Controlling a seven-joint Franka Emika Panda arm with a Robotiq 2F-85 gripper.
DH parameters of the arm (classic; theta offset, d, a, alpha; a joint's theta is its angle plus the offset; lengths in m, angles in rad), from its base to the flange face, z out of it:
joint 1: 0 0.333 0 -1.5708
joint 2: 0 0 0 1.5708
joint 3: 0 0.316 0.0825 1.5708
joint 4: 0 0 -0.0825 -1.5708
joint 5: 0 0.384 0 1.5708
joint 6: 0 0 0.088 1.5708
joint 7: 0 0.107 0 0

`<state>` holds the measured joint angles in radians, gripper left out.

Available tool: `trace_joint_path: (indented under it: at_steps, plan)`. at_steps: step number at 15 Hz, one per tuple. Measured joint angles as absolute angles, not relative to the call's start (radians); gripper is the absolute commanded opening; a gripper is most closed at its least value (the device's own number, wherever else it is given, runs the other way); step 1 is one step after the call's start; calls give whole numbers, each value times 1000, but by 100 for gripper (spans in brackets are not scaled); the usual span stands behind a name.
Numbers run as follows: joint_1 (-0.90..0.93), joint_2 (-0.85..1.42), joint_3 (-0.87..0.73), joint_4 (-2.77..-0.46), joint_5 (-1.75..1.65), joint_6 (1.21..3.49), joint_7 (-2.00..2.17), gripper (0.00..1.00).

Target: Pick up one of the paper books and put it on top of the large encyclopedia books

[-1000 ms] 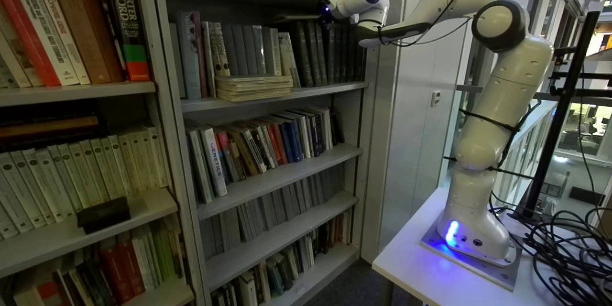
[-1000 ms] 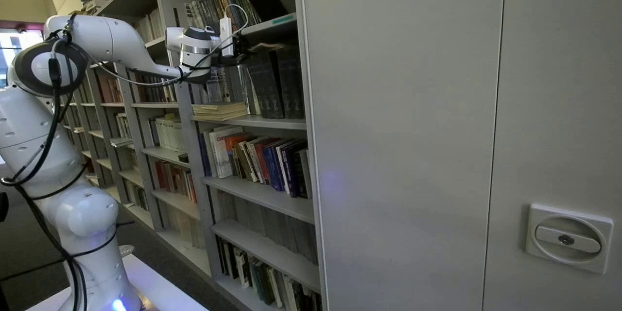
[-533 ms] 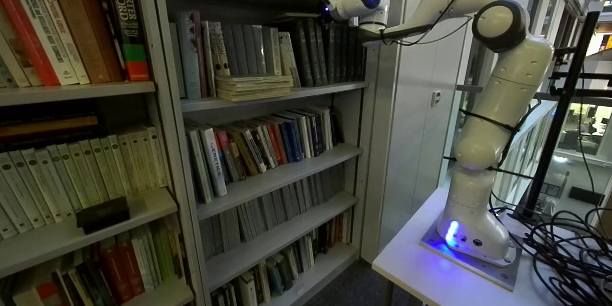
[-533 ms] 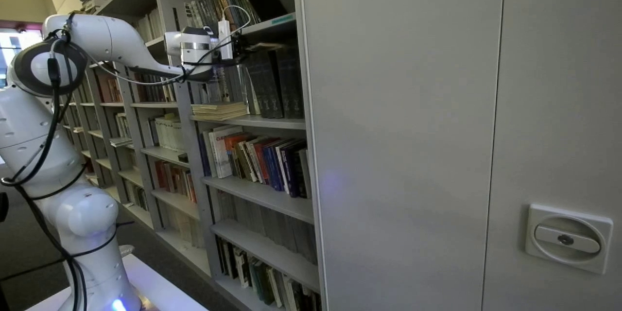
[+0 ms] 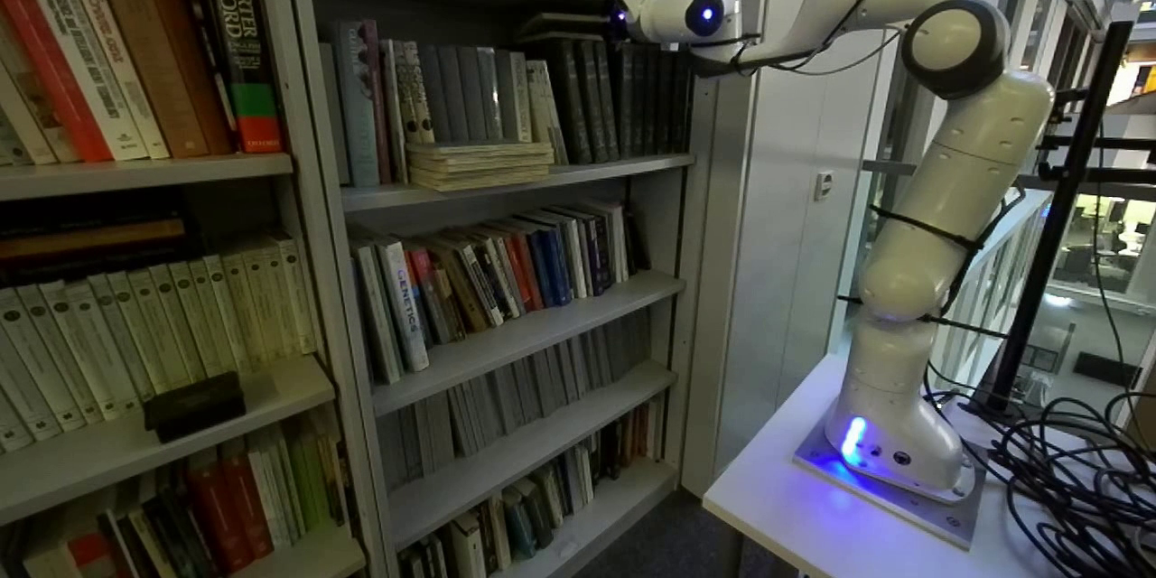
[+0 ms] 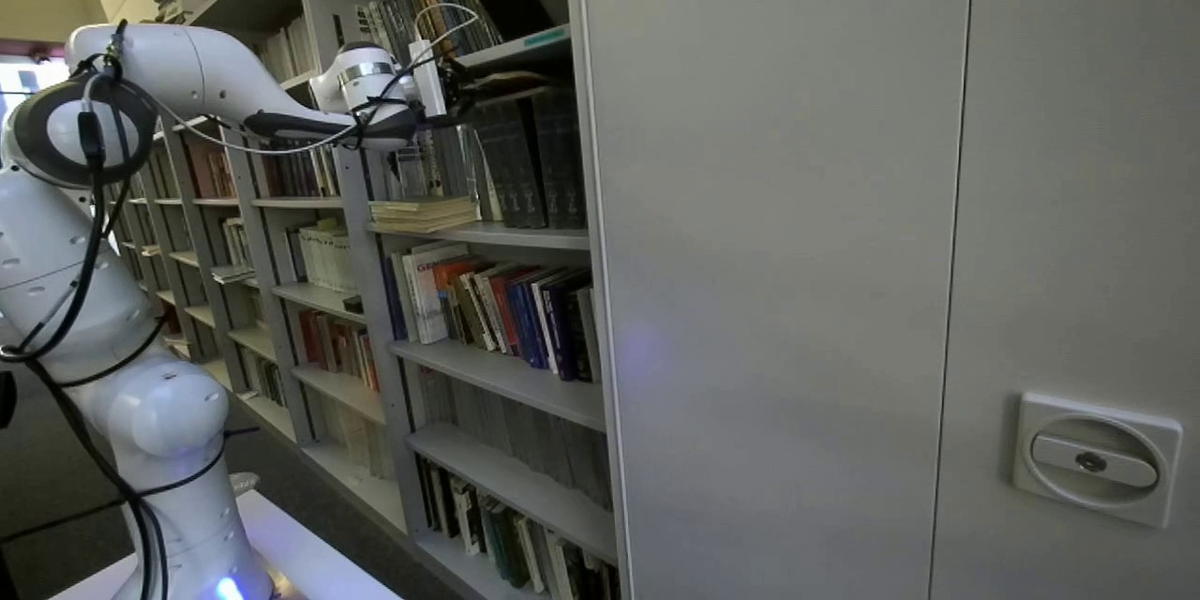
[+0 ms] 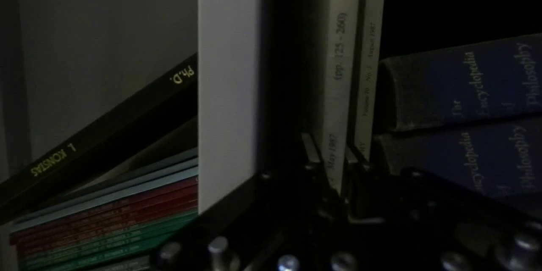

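While the gripper pinches the spine of a paper book marked May 1987 between its fingers, a second paper book marked August 1987 lies just beneath, over the upright encyclopedia volumes; whether the two paper books touch cannot be told. A pale shelf board runs just above the held book, and in both exterior views a stack of paper books lies lower, on the shelf that bears the encyclopedia volumes.
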<state>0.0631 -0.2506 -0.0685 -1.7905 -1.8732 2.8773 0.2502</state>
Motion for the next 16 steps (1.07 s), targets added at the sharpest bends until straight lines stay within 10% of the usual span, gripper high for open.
trace_joint_path:
  at_steps: [16]
  plan:
    - [64, -230, -70, -1790, -2056, 2856, 363, 3]
